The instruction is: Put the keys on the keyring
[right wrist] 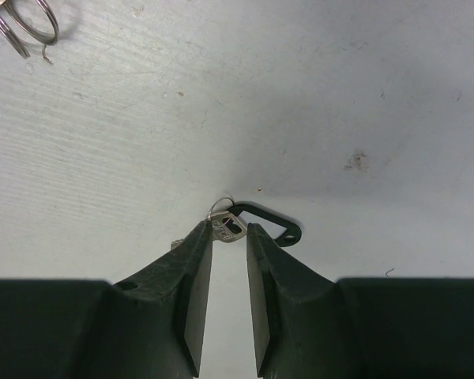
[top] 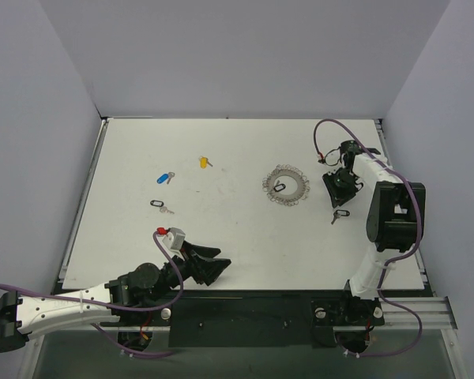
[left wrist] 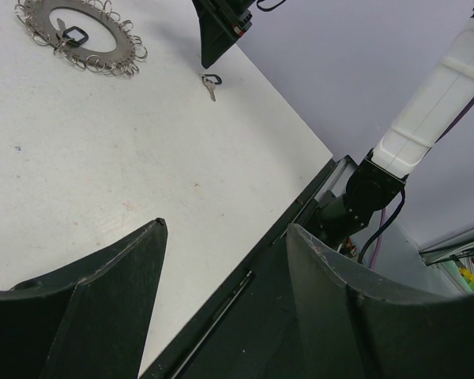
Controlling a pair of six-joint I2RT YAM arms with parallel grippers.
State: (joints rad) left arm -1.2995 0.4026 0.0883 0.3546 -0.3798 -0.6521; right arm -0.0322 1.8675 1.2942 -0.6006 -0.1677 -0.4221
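White table (top: 245,237), grey walls on three sides. Keyring (top: 297,189) lies right of centre in the top view, with a ringed black key (top: 280,188) inside its hole. Blue key (top: 165,178), yellow key (top: 205,162) and left black key (top: 162,206) lie scattered left of centre. Right gripper (right wrist: 228,229): jaws narrowly apart, tips flanking the head of the right black key (right wrist: 291,232), below and right of the keyring; whether they clamp it cannot be told. Left gripper (top: 212,267): jaws wide apart, lower centre-left.
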